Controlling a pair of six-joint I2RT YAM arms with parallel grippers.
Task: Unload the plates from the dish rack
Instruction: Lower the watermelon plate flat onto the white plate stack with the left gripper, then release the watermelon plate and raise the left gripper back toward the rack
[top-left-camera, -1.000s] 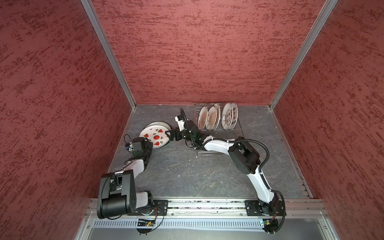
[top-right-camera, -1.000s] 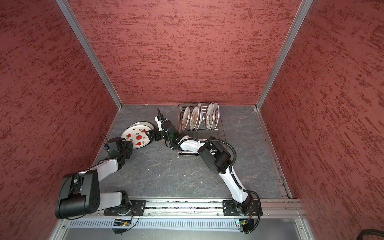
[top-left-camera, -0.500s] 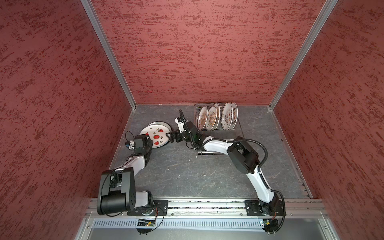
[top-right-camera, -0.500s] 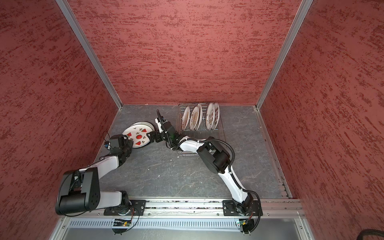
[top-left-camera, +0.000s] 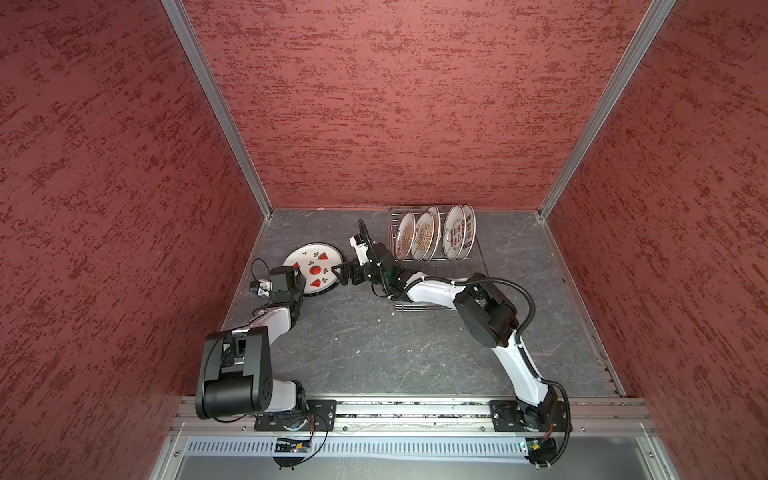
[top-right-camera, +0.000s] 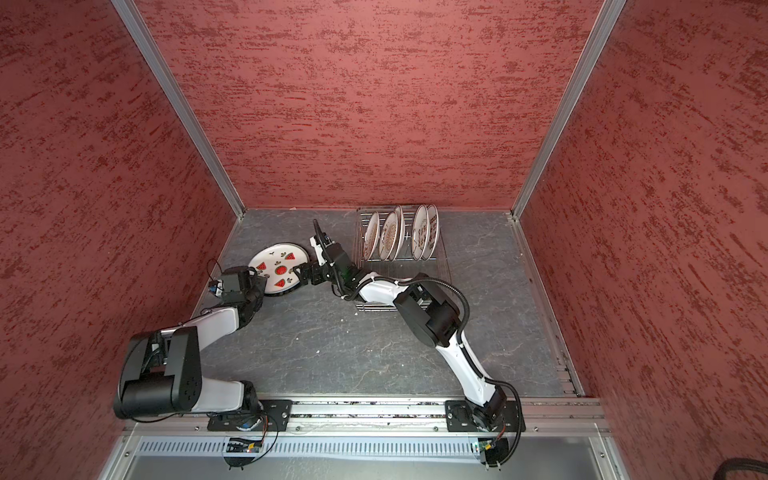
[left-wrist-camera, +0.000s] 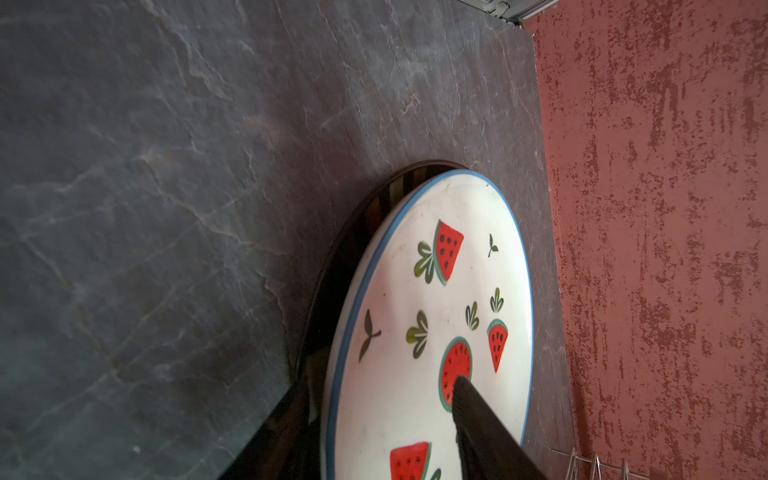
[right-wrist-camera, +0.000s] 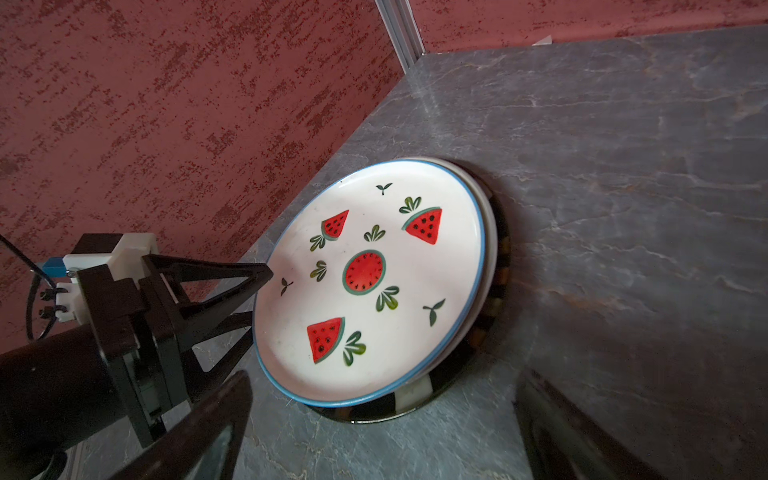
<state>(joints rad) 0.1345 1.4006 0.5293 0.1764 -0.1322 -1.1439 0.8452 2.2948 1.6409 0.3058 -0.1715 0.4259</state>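
Note:
A white plate printed with watermelons (top-left-camera: 314, 269) (top-right-camera: 279, 270) (right-wrist-camera: 374, 282) (left-wrist-camera: 436, 299) lies on top of a small stack at the table's left. My left gripper (top-left-camera: 300, 277) (right-wrist-camera: 257, 299) (left-wrist-camera: 382, 382) is open astride that plate's near rim, one finger over its face, the other beside the stack. My right gripper (top-left-camera: 341, 277) (right-wrist-camera: 382, 374) stands open and empty just off the stack's right edge. Several plates (top-left-camera: 424, 236) (top-right-camera: 390, 237) stand upright in the silver wire dish rack (top-left-camera: 419, 307) (top-right-camera: 374, 307) at the back.
Under the watermelon plate lie a second white plate (right-wrist-camera: 492, 249) and a dark patterned one (right-wrist-camera: 494, 299). Red walls close in the grey table on three sides, and the stack sits close to the left wall. The right arm's forearm crosses over the rack's front part.
My left gripper's jaws have spread apart around the watermelon plate's rim, and its wrist has shifted slightly towards the back. That plate has shifted back and slightly right, squarely onto the stack; the right arm and the other plates stay where they were.

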